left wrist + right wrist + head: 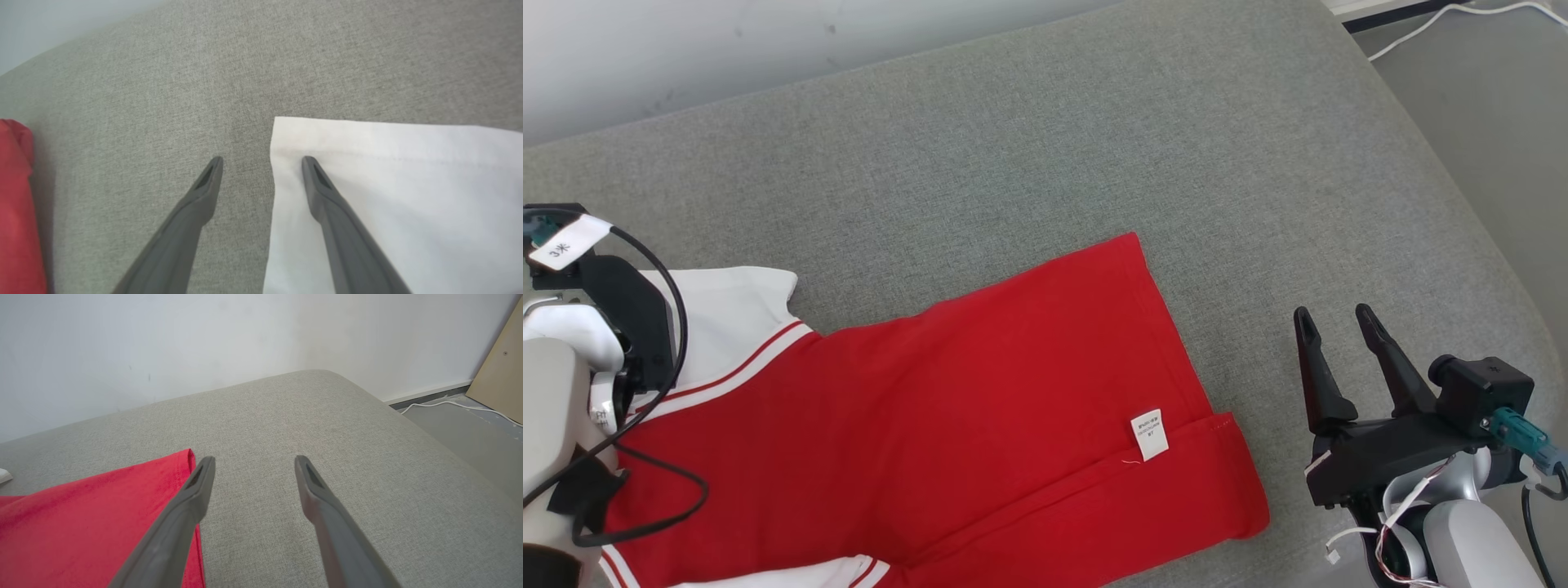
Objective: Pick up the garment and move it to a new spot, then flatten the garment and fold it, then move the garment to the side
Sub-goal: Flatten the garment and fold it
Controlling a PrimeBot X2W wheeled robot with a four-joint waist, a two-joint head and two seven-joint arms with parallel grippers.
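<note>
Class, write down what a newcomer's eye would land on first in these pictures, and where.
The bright red garment with striped white sleeves, spread across the grey fabric cushion. Next, the right gripper, open, just right of its hem, and the left gripper, open, over the edge of one white sleeve.

The right claw (1333, 314) sits low on the robot's right. Its two long dark fingers (1316, 367) point up and away, spread well apart with nothing between them. Behind it, a black wrist block (1478, 392) joins the pale right forearm (1474, 543). On the other side, the pale left forearm (556, 408) reaches forward, ending in a black wrist housing (629, 314). The left claw (262, 162) is spread just as wide, tips pointing downward, and it grips nothing.
</note>
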